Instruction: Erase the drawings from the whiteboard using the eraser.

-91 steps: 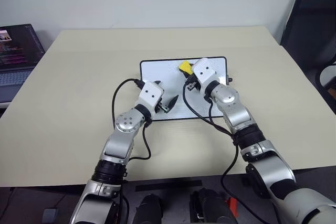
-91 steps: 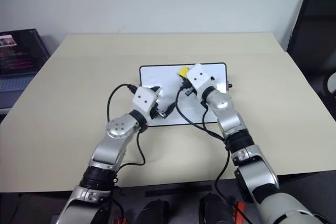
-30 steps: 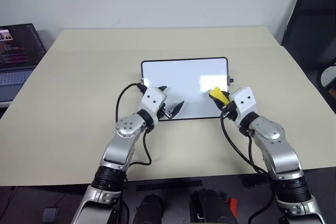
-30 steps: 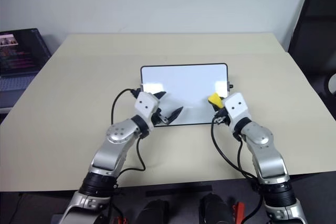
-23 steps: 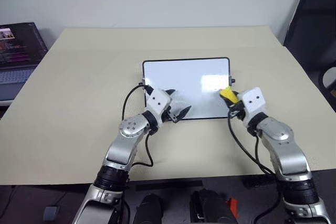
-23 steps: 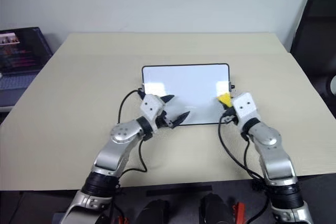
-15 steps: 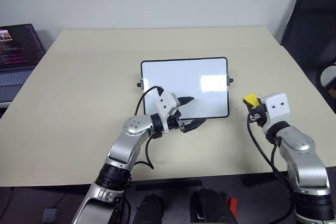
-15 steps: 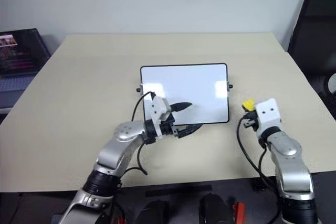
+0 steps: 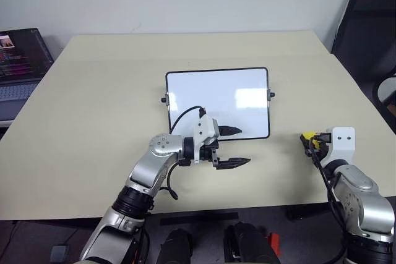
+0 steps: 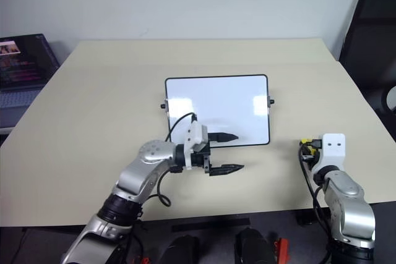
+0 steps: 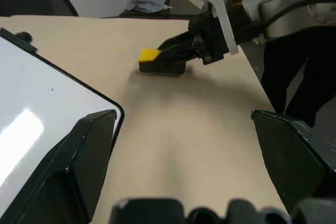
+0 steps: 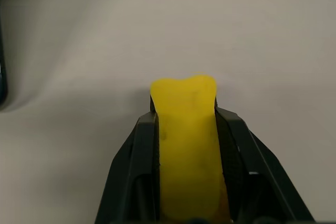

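From the head views, the whiteboard (image 9: 217, 103) lies flat in the middle of the table (image 9: 93, 91) and its white face looks clean. The left end effector (image 9: 230, 146) sits by the board's near edge, pointing toward the right side of the table, with its two black fingers spread wide and nothing between them. The right end effector (image 9: 307, 141) is off the board, near the table's right edge toward the front, pinching the yellow eraser (image 9: 317, 143). A laptop (image 9: 18, 66) stands past the table's left edge.

In the left wrist view, the board's rounded corner (image 11: 63, 114) is close by, and the eraser (image 11: 157, 61) is low over the bare table, held by the other arm.

In the right wrist view, the eraser (image 12: 186, 145) is squeezed tight between two black fingers (image 12: 139, 156).
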